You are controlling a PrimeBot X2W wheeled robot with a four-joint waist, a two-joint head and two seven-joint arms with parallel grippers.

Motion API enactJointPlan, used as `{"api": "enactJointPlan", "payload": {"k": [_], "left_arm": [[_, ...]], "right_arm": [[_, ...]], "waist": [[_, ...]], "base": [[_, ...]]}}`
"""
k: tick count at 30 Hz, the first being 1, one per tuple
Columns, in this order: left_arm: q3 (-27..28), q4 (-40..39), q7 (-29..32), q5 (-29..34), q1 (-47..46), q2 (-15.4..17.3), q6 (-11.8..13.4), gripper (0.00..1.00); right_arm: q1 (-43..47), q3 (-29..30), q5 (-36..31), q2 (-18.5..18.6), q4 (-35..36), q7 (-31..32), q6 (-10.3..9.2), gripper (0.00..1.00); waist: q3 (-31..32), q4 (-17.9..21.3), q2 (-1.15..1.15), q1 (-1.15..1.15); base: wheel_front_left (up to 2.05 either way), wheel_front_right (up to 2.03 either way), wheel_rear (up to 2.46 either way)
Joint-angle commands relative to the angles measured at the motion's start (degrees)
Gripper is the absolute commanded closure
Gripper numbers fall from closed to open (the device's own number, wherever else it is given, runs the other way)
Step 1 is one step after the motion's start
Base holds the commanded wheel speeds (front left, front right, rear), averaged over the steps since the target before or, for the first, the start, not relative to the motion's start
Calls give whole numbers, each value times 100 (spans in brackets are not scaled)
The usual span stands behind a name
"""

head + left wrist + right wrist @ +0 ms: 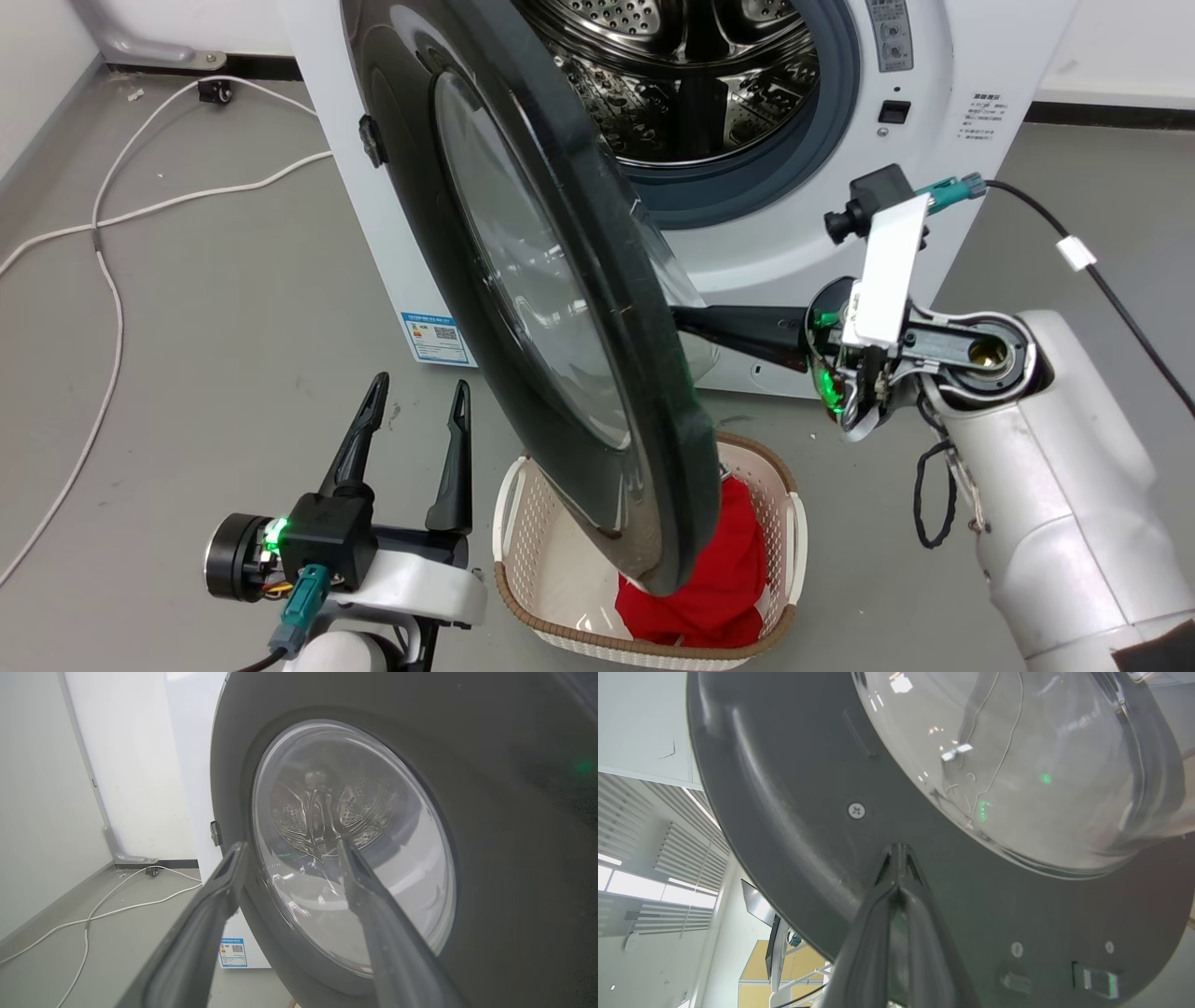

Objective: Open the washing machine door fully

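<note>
Biggest first: washing machine [775, 261], white and boxy, standing at the far side of the grey floor [233, 373], top cut off by the picture's upper edge. Open at the front, perforated steel drum [691, 84] on show inside its grey seal.

Next, washing machine door [560, 308]: swung out from the hinge at the machine's left, standing partway open and nearly edge-on to the head camera, upper part out of frame. Hangs with its lower rim right over the beige basket [798, 532]. That one set on the floor just in front of the machine, directly under the door, its middle hidden behind the black rim. Inside, red cloth [738, 569], bunched toward the near right corner, partly covered by the door too.

On to the right gripper [897, 851]: fingers pressed together, nothing between them, tips up at the door's dark inner face just beneath the bulging glass. Actual touch hard to confirm; in the head view, tips lost behind the door's rim.

Left gripper [420, 383]: fingers spread, empty, pointing up beside the door's outer side, apart from it.

Smaller bits: white cable [112, 280] snaking over the floor's left side, blue sticker [434, 338] at the machine's lower left corner, print too small to read.
</note>
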State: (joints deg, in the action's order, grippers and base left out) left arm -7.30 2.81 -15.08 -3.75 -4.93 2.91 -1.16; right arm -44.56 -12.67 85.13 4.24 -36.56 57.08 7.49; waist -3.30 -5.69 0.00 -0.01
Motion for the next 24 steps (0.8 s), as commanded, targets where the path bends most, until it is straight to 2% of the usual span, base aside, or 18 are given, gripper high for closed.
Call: {"api": "enactJointPlan", "payload": {"k": [1, 16, 19, 24], "left_arm": [[-2, -5, -13, -19, 29, -4, -14, 0], [-63, 26, -13, -78, 136, -4, 8, 0], [-65, 33, -13, -97, 179, -4, 20, 0], [-45, 55, -13, -105, 216, -4, 34, 0]], "right_arm": [[152, -53, 67, -61, 95, 26, 0, 100], [716, -537, 335, -153, 747, -280, 0, 100], [846, -429, 242, -140, 868, -834, 0, 100], [1092, -154, -157, -141, 999, -2131, 0, 100]], "waist": [[10, -17, 0, 1], [92, 11, 0, 1], [121, 61, 0, 1], [158, 157, 0, 1]], "base": [[0, 0, 0], [0, 0, 0], [0, 0, 0], [0, 0, 0]]}}
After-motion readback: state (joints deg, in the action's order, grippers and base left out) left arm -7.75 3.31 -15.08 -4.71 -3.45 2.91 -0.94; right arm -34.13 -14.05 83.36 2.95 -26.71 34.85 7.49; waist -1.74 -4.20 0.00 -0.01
